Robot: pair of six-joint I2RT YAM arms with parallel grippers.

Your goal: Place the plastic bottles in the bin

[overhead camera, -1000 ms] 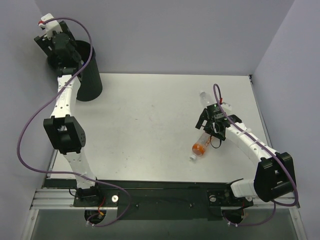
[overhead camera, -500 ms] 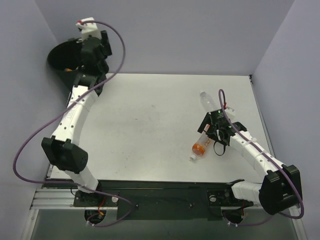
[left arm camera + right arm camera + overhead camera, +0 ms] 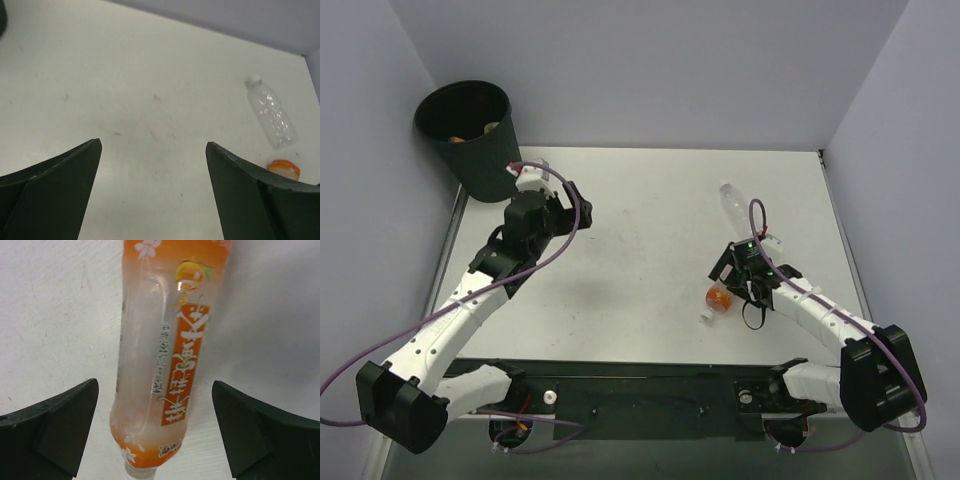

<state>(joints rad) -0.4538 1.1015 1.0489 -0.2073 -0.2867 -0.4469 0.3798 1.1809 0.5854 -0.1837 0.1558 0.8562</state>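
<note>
Moved: left gripper [image 3: 152, 145] off the bin [image 3: 480, 168] to over the table [image 3: 640, 250] left half, jaws apart, empty | orange bottle [image 3: 165, 355] lies near right, inside right gripper [image 3: 155, 385], jaws spread, not touching | clear bottle [image 3: 733, 203] just beyond, farther | label: fruit picture, East Asian script, unread | bin far left

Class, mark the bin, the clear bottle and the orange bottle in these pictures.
bin [image 3: 480, 165], top external view, on its outer wall.
clear bottle [image 3: 272, 117], left wrist view, on its mid-body.
orange bottle [image 3: 170, 360], right wrist view, on its label.
</note>
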